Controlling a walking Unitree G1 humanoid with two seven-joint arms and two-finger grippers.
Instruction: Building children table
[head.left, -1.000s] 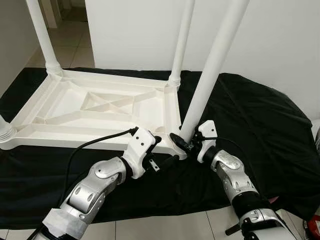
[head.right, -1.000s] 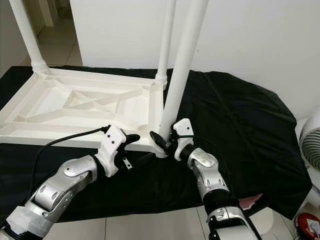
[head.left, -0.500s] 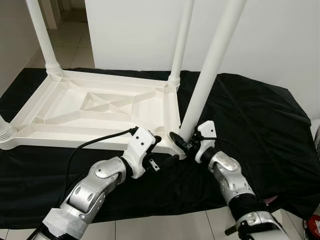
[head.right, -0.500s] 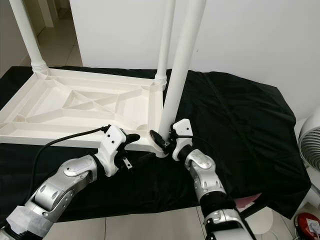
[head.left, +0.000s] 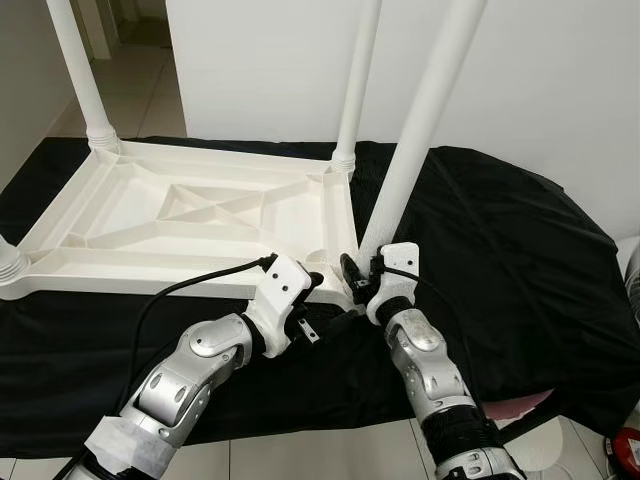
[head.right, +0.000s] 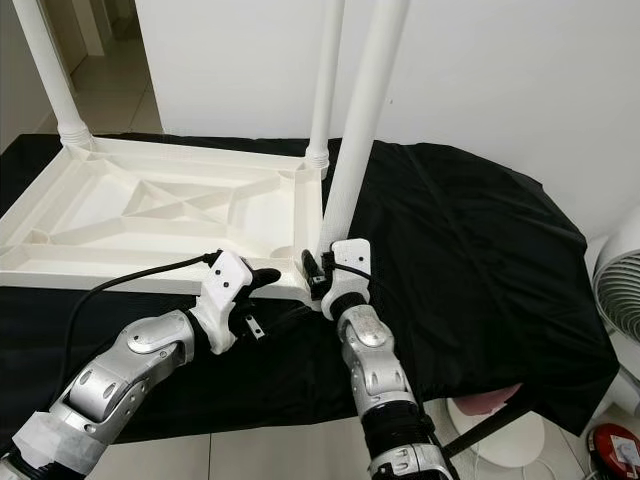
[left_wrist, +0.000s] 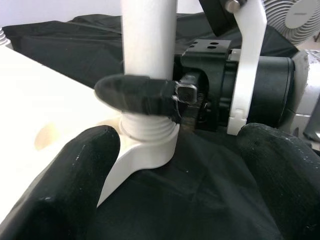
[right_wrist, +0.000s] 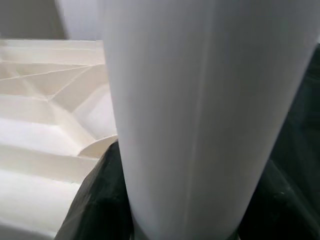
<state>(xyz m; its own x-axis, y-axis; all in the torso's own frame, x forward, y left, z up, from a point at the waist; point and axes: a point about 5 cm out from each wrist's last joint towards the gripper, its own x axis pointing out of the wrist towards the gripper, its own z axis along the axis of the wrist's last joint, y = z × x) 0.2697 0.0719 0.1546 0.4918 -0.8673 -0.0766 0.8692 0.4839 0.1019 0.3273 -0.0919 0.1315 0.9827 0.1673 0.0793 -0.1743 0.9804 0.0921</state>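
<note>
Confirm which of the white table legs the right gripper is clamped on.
The near-right leg, tilted at the tabletop's front corner. The right gripper grips its base; the others stand unheld. The left gripper waits open beside it.

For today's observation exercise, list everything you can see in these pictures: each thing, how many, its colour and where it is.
Table top: one, white, upside down on the cloth.
Table legs: four, white, standing up at the top's corners.
Cloth: one, black, spread under the table.
Fan: one, white, far right edge.
Wall: white, behind.
Floor: pale tiles.
Left hand: black fingers, open, by the near-right corner.
Right hand: black fingers, shut around the near-right leg's base.
</note>
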